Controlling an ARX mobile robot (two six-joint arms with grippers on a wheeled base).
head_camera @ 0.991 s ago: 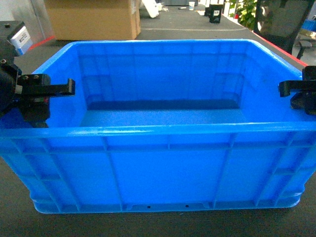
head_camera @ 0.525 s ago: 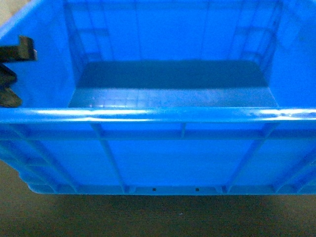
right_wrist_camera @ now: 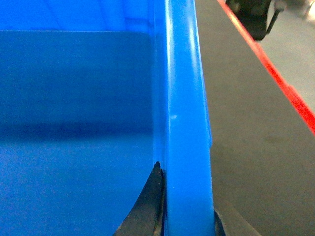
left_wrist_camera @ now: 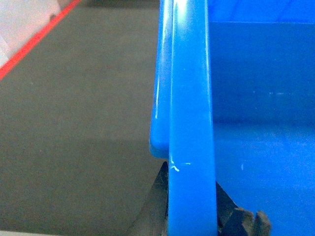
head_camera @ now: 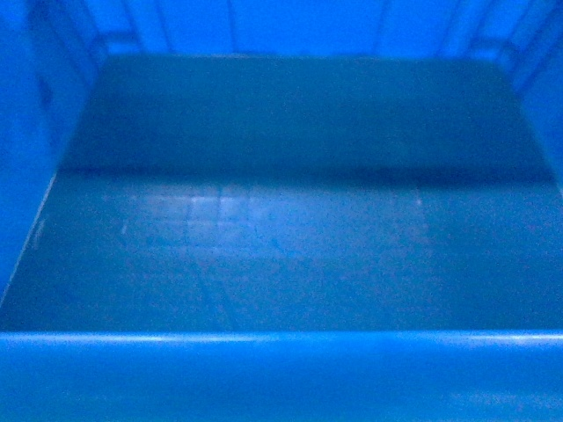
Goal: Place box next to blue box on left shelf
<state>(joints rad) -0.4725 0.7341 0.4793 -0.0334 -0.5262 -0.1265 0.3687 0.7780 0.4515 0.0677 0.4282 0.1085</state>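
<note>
Bright-blue plastic crate (head_camera: 281,220): fills the whole head view, so its outer walls, both arms and the surroundings are hidden there; only the interior, parts of the inner walls and the near rim show. Neither wrist view shows the shelf.

Material and form: smooth glossy plastic. Floor carries a faint grid pattern, with a dark band of shadow across the far half. Rim is thick and rounded, catching a bright highlight along the near edge. A small pale scuff marks the rim in the left wrist view.

Left gripper (left_wrist_camera: 193,216): cut off at the bottom of its frame; one dark finger (left_wrist_camera: 156,206) sits outside the left-side crate wall, the other inside, pinching the rim between them.

Right gripper (right_wrist_camera: 189,216): likewise cropped; a dark finger (right_wrist_camera: 145,206) lies inside the right-side wall and the other, barely visible, outside, clamped on the rim.

Surroundings: grey-brown floor (left_wrist_camera: 74,123) lies open to the left of the crate, bordered far off by a red stripe (left_wrist_camera: 34,42). On the right, the same floor with another red stripe (right_wrist_camera: 275,73) and a blurred dark object (right_wrist_camera: 253,17) beyond it.
</note>
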